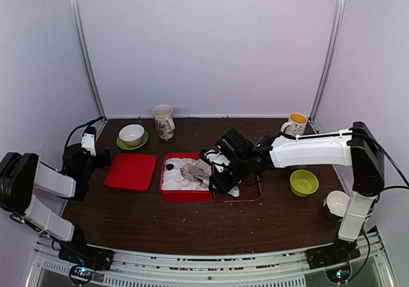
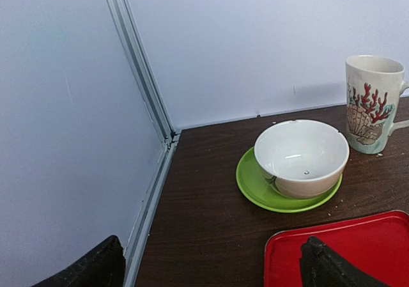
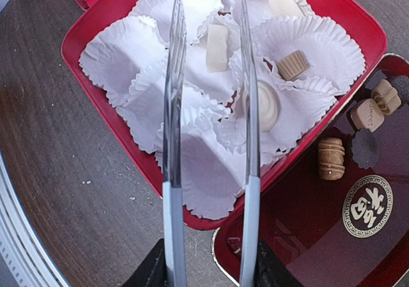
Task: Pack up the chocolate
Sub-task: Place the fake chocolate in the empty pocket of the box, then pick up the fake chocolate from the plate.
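Table: one, dark wood [image 1: 160, 223], with pale walls on three sides.
Arms: two. The left one is drawn back at the left edge and the right one reaches in over the middle.
Red box: one [image 1: 185, 195], mid-table, lined with white paper cups [image 3: 128, 44]. They overlap, so I cannot count them exactly.
Red lid: one [image 1: 131, 172], lying flat just left of the box.
Dark red tray: one [image 3: 300, 236] with a gold emblem, touching the box's right side.
Bowls: three. A white one [image 2: 300, 156] sits on a green saucer [image 2: 252, 185], a green one [image 1: 303, 182] is at the right, and a white one [image 1: 337, 204] is by the right arm.
Mugs: two at the back, one with a coral pattern [image 2: 370, 105] and one orange inside [image 1: 296, 123].
Tongs: one metal pair [image 3: 174, 108], its two blades apart and over the paper cups.
Left gripper [image 2: 211, 271]: fingers spread wide with nothing between them, near the lid's corner.
Right gripper [image 3: 209, 273]: clamped on the tongs' handles.
Chocolate [image 3: 217, 47]: ten pieces counted. Five are in the box: two cream blocks, one tan fluted round [image 3: 293, 64], one white round [image 3: 265, 105] and one dark piece [image 1: 170, 166]. Five are on the tray: three tan and two dark, one of them cut off at the picture's edge.
Between the blades: one cream block. They do not touch it.
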Action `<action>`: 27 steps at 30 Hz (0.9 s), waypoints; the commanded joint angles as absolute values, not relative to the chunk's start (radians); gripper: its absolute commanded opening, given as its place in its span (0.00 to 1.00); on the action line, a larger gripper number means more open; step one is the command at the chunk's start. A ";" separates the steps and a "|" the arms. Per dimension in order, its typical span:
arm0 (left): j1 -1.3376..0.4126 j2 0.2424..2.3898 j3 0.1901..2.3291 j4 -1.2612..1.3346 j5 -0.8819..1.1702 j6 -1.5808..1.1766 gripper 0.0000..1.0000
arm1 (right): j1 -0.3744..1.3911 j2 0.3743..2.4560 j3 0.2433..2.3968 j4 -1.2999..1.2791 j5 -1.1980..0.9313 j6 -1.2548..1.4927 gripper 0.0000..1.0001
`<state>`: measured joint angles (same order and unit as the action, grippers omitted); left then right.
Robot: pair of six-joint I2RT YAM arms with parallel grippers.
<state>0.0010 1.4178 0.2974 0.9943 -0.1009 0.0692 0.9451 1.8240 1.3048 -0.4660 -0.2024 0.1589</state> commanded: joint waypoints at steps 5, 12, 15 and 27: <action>0.011 1.423 0.312 1.047 -0.106 0.067 0.98 | 0.952 1.778 1.329 -0.427 -0.161 0.157 0.39; 0.010 1.423 0.312 1.047 -0.105 0.067 0.98 | 0.952 1.567 1.209 -0.343 -0.072 0.152 0.38; 0.010 1.423 0.312 1.047 -0.105 0.067 0.98 | 0.949 1.476 1.140 -0.336 -0.015 0.155 0.38; 0.011 1.423 0.312 1.046 -0.105 0.067 0.98 | 0.917 1.311 0.915 -0.397 0.090 0.219 0.37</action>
<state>0.0010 1.4178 0.2974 0.9939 -0.1009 0.0692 0.9287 1.3605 0.9581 -0.4015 0.0368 0.1879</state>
